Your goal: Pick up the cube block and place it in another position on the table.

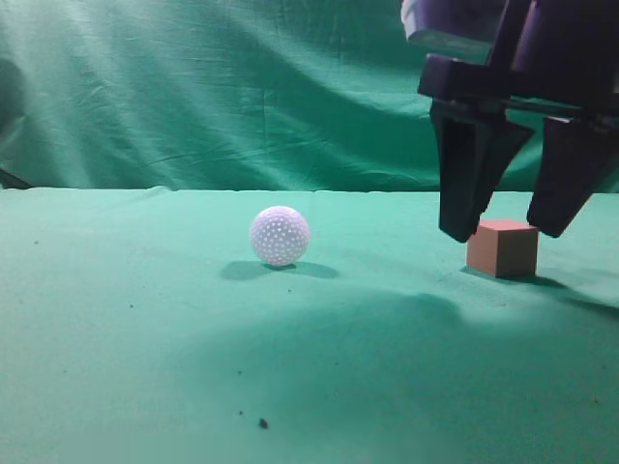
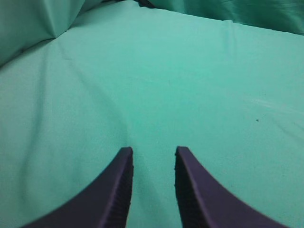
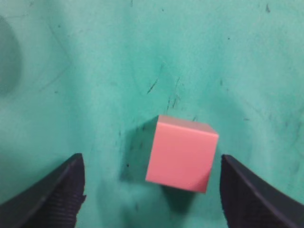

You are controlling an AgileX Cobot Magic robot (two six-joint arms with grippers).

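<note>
Right gripper (image 1: 503, 232) hung low over the green-covered table (image 1: 145, 387), fingers spread wide and holding nothing. Pink cube block (image 1: 502, 247) sat on the cloth at the right side, just behind and between the two dark fingertips in the exterior view, touched by neither (a clear gap on each side in the right wrist view, cube (image 3: 182, 153) lying between the pads). White dimpled ball (image 1: 280, 235) rested well apart to the left. Left gripper (image 2: 153, 156) pointed over bare cloth, fingers parted by a narrow gap, gripping nothing.
</note>
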